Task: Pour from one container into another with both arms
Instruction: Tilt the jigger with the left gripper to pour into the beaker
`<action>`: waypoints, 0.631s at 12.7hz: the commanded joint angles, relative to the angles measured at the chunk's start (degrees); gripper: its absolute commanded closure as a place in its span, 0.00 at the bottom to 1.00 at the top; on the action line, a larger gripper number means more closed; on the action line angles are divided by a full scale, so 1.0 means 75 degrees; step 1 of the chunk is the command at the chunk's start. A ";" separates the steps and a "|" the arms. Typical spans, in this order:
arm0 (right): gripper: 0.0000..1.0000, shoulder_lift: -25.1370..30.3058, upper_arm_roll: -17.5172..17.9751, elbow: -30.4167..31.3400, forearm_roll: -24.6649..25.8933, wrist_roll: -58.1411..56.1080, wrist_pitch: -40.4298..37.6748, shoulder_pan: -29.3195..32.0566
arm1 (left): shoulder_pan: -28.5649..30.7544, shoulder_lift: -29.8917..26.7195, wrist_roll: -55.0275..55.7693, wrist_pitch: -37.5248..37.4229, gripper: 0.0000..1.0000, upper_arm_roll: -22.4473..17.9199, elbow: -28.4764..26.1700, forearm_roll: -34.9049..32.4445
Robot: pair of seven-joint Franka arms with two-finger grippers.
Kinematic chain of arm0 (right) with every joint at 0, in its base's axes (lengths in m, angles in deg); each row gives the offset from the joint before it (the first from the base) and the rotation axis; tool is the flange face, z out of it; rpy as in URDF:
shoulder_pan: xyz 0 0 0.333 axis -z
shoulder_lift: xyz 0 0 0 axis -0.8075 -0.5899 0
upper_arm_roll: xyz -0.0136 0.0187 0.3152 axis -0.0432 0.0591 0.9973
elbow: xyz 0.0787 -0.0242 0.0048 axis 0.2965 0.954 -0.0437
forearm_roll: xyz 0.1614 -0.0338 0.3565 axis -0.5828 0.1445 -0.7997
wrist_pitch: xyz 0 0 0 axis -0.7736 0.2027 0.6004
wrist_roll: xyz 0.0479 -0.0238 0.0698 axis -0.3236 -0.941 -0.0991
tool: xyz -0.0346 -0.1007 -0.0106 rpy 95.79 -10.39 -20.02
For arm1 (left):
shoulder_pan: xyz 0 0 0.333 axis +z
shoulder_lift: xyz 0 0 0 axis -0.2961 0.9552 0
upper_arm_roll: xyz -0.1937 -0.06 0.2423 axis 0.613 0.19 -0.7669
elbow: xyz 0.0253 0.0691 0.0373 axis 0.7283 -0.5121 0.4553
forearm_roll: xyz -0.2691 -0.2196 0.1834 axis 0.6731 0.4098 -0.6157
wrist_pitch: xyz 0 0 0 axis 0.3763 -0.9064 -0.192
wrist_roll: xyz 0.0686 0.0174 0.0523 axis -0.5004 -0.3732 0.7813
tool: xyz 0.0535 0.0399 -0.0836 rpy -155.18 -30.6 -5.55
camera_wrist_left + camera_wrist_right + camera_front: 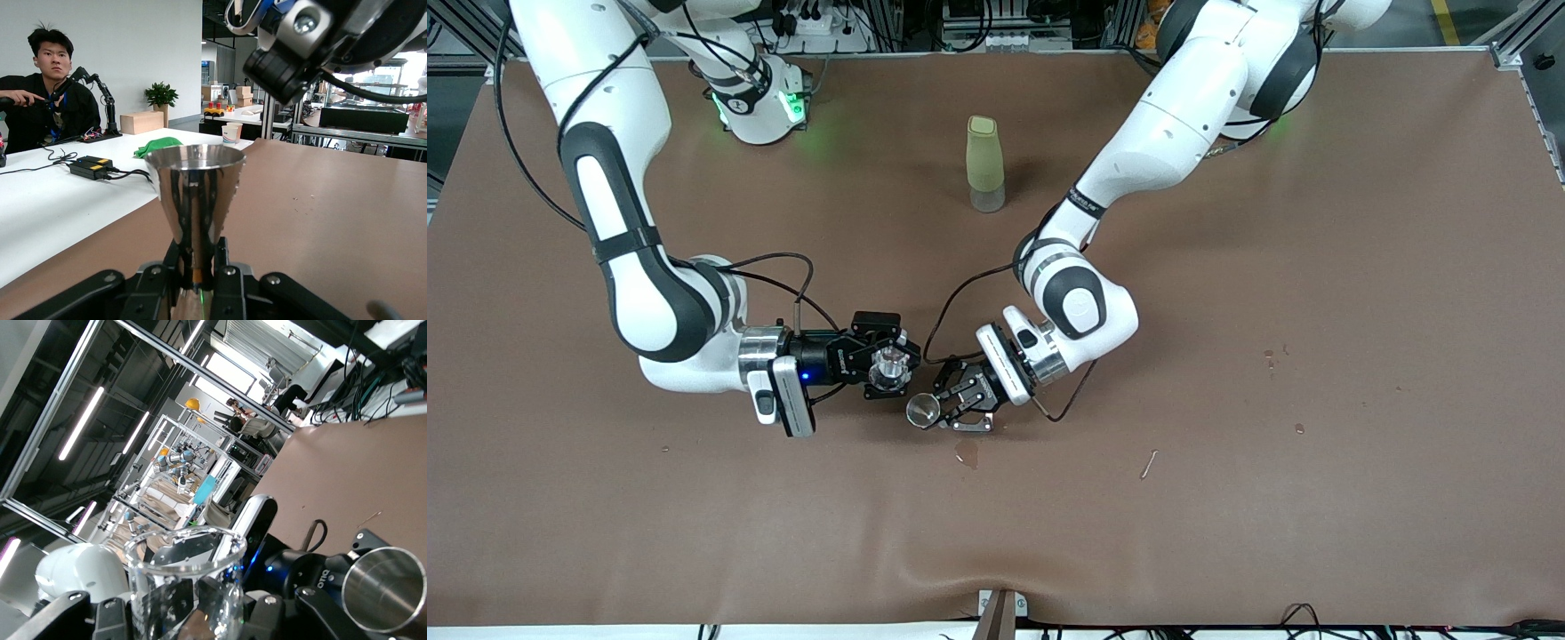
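Observation:
My left gripper (941, 411) is shut on the narrow stem of a flared steel cup (922, 410), just over the middle of the table. In the left wrist view the steel cup (195, 193) stands upright, mouth up, between that gripper's fingers (224, 263). My right gripper (887, 365) is shut on a clear glass beaker (887, 363), held close beside the steel cup and a little higher. In the right wrist view the glass beaker (185, 587) fills the foreground, with the steel cup (385, 587) just past it. I cannot tell what the beaker contains.
An olive-green tumbler (984, 164) stands on the brown mat, farther from the front camera than both grippers. A dark wet spot (967, 455) and a thin stick (1149, 463) lie on the mat nearer the camera. Black cables (951, 302) loop beside the wrists.

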 commanded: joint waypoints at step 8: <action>1.00 0.0106 -0.0036 -0.0035 -0.0310 0.1870 0.0004 -0.0208 | -0.0138 0.0153 -0.0048 0.0172 1.00 -0.0150 0.0307 0.0269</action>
